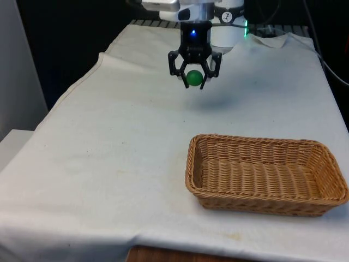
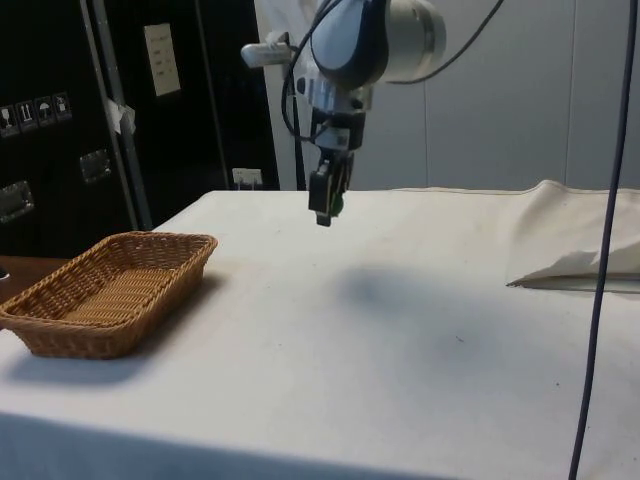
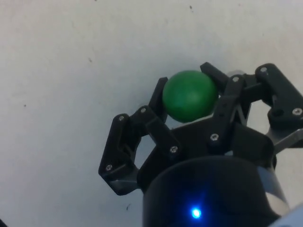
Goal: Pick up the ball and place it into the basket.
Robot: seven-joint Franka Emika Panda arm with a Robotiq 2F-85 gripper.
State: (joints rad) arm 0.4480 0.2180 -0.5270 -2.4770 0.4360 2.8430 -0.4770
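Note:
A green ball (image 1: 194, 77) hangs well above the cloth with my black gripper (image 1: 194, 80) shut on it. The side view has the gripper (image 2: 326, 203) raised over the table's middle, the ball (image 2: 338, 206) just peeking out between the fingers. From the wrist the ball (image 3: 190, 96) sits clamped between the two fingers (image 3: 160, 97), with white cloth far beneath. The woven wicker basket (image 1: 266, 173) lies on the table near the front edge, toward the front view's right, lower than and apart from the gripper. In the side view the basket (image 2: 105, 290) is empty.
White cloth (image 1: 109, 147) covers the table. A fold of cloth (image 2: 575, 265) bunches up near the robot's end. A cable (image 2: 603, 250) hangs down in the side view.

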